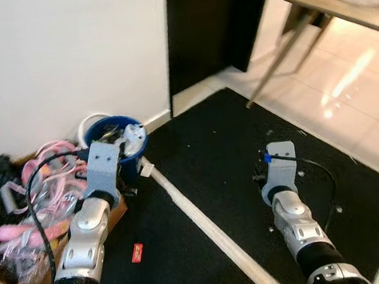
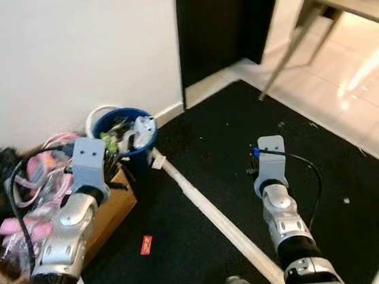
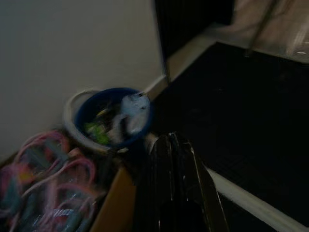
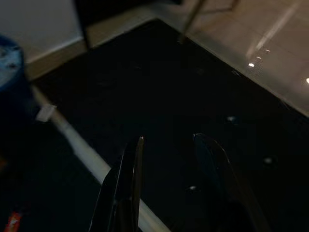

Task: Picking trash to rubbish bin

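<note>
Left gripper (image 3: 170, 145) jaws closed, empty, near the trash-filled blue bin (image 1: 117, 145); right gripper (image 4: 169, 159) jaws parted, empty, over black mat (image 1: 212, 160)

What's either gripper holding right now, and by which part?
Nothing. The left gripper has its fingers pressed together with nothing between them, near the blue bin. The right gripper is open over the black mat.

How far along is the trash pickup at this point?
Done: the blue bin by the wall already holds trash. In hand: nothing; the left gripper points at the bin with fingers together, and the right gripper is open over the black mat. Left: a small red wrapper on the mat.
</note>
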`<state>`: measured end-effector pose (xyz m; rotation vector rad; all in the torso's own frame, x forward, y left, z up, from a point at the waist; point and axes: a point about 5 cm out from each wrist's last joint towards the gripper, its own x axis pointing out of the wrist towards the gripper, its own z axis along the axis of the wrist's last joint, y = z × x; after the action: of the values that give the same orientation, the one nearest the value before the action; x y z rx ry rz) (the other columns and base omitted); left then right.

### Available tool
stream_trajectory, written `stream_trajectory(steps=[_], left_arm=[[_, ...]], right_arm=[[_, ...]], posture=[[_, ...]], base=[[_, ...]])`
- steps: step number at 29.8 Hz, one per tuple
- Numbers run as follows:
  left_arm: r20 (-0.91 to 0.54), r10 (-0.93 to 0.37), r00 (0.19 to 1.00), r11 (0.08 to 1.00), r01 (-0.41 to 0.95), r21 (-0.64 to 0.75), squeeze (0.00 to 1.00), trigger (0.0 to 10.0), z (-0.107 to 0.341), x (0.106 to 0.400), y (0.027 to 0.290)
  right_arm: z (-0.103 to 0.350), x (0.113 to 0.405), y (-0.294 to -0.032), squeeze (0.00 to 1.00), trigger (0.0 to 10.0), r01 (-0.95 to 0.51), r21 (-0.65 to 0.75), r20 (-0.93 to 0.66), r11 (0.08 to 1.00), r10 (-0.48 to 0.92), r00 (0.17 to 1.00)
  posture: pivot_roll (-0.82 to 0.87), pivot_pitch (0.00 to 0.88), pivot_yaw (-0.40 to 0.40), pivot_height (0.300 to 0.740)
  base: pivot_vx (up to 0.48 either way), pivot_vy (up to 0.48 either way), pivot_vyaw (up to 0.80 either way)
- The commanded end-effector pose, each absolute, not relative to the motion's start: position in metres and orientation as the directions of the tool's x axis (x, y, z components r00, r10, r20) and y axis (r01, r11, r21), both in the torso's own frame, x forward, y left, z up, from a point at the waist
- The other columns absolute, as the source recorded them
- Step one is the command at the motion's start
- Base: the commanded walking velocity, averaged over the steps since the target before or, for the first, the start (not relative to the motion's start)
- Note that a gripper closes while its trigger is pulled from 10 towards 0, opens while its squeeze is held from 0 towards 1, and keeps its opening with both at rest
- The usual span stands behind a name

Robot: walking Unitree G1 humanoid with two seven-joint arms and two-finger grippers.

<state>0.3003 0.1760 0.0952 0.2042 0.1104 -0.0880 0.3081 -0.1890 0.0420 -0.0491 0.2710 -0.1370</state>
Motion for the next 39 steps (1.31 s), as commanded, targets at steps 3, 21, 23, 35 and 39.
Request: stream_trajectory(steps=[3, 21, 23, 35, 39], left_arm=[[-0.128, -0.075, 0.989, 0.976, 0.099, 0.193, 0.00, 10.0, 0.0917, 0.2987, 0.1752], [-0.124, -0.071, 0.990, 0.977, 0.094, 0.191, 0.00, 10.0, 0.0904, 0.2967, 0.1748], [-0.124, -0.073, 0.990, 0.977, 0.096, 0.191, 0.00, 10.0, 0.0903, 0.2964, 0.1745], [-0.117, -0.084, 0.990, 0.982, 0.103, 0.160, 0.00, 10.0, 0.0910, 0.2949, 0.1722], [-0.115, -0.086, 0.990, 0.981, 0.104, 0.161, 0.00, 10.0, 0.0913, 0.2947, 0.1720]], right_arm=[[0.0404, 0.3070, -0.1899, 0.00, 10.0, 0.126, -0.069, -0.273, 0.990, -0.140, 0.952], [0.0418, 0.3090, -0.1912, 0.00, 10.0, 0.125, -0.081, -0.274, 0.989, -0.142, 0.951], [0.0416, 0.3089, -0.1915, 0.00, 10.0, 0.126, -0.082, -0.275, 0.989, -0.144, 0.951], [0.0416, 0.3085, -0.1946, 0.00, 10.0, 0.134, -0.089, -0.277, 0.987, -0.154, 0.948], [0.0413, 0.3081, -0.1947, 0.00, 10.0, 0.136, -0.090, -0.278, 0.987, -0.156, 0.948]], posture=[[0.06, 0.047, -0.004, 0.740], [0.06, 0.031, -0.012, 0.740], [0.06, 0.031, -0.012, 0.740], [0.06, 0.027, -0.014, 0.740], [0.06, 0.029, -0.014, 0.740]], base=[[0.000, 0.000, -0.80], [0.000, 0.000, -0.80], [0.000, 0.000, -0.80], [0.000, 0.000, -0.80], [0.000, 0.000, -0.80]])
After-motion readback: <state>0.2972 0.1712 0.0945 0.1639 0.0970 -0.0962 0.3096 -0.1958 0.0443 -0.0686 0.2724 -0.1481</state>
